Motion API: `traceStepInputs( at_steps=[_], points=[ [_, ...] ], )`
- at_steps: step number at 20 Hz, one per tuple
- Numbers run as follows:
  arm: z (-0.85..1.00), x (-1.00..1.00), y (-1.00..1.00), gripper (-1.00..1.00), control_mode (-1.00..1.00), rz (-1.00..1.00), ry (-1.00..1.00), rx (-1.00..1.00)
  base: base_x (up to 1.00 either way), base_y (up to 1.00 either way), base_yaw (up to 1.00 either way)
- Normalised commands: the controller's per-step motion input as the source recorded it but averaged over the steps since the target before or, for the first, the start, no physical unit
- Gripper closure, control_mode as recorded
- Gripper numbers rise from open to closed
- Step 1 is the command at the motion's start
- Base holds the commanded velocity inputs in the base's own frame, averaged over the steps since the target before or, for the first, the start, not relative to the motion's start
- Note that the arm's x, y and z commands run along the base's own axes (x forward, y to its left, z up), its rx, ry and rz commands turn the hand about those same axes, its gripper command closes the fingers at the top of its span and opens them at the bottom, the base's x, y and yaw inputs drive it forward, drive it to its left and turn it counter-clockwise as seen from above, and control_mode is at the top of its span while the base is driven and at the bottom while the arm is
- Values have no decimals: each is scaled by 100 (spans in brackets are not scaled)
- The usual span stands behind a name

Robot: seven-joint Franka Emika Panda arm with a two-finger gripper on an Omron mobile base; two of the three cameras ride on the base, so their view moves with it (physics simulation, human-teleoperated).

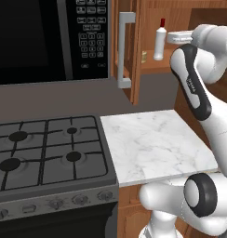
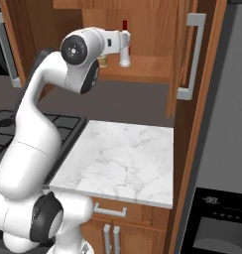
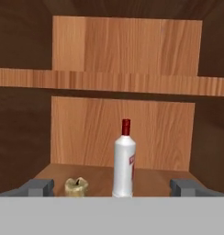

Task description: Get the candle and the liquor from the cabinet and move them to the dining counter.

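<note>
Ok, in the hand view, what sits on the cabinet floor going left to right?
Left tool fingertip → candle → liquor → right tool fingertip.

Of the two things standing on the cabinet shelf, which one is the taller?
The liquor bottle, white with a red cap, stands far taller than the squat tan candle beside it on the cabinet shelf.
</note>
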Motion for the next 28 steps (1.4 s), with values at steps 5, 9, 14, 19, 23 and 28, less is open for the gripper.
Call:
traceStepInputs(
  at_steps=[5,9,14,19,23,28],
  points=[
    [0,19,0,-100,-100,0,-2,0,0,0,0],
    [0,18,0,-100,-100,0,-2,0,0,0,0],
    [0,15,0,-100,-100,0,-3,1,0,0,0],
    [0,28,0,-100,-100,0,0,0,0,0,0],
    [0,30,0,-100,-100,0,0,2,0,0,0],
    [0,27,0,-100,-100,-1,0,2,0,0,0]
  ],
)
